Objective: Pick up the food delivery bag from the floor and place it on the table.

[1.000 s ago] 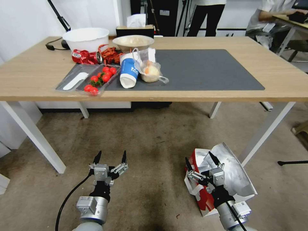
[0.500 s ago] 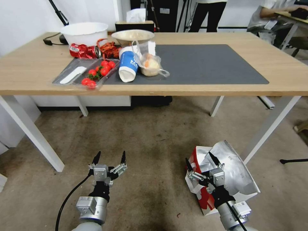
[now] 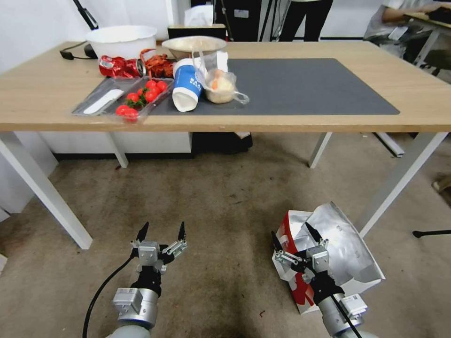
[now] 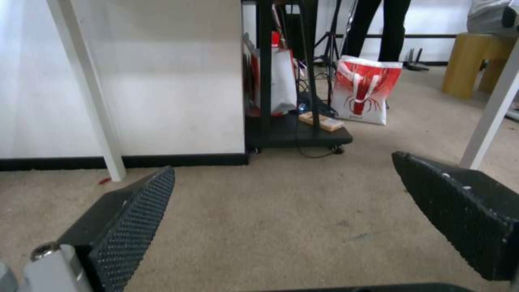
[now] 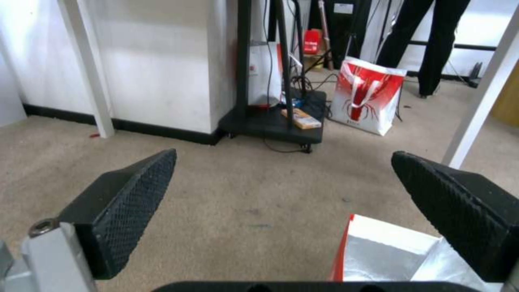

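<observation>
While the food delivery bag [image 3: 329, 253] lies tipped on the floor [image 3: 221, 197] near the bench's [image 3: 423, 108] right front leg, foil lining gaping, the right end effector [image 3: 293, 237] hangs over its near edge, fingers spread and apparently not touching it. The left end effector [image 3: 161, 230] hovers above bare carpet, fingers likewise apart. A dark mat [image 3: 300, 87] covers part of the benchtop.
</observation>
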Robot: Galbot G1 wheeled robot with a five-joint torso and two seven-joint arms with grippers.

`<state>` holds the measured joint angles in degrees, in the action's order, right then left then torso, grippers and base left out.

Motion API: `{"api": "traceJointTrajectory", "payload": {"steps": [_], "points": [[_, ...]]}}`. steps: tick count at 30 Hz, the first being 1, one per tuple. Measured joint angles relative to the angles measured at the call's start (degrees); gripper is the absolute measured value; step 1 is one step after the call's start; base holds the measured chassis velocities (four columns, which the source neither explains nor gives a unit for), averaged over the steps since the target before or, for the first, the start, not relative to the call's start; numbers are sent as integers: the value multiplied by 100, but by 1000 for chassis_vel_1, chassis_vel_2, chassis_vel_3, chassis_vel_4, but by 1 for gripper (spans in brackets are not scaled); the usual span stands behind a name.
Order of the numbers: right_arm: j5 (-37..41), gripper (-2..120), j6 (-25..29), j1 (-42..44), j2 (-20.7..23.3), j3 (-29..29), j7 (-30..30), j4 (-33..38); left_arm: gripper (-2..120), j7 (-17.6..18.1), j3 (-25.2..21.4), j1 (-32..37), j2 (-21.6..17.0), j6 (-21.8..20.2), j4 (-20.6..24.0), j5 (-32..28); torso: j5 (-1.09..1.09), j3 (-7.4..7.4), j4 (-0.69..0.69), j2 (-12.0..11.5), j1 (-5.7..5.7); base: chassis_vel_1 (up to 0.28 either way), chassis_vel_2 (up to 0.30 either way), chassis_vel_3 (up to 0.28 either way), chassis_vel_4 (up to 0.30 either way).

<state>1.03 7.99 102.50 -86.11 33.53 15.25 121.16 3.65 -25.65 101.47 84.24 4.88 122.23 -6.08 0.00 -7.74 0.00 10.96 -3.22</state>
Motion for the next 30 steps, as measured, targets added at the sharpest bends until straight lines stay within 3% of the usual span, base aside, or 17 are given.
{"api": "traceJointTrajectory", "payload": {"steps": [30], "points": [[-19,100,48,48,-37,51,-3,-22,100,-24,17,-34,-18,66,-101,27,0,527,0,-633,106,0,0,0,0]]}}
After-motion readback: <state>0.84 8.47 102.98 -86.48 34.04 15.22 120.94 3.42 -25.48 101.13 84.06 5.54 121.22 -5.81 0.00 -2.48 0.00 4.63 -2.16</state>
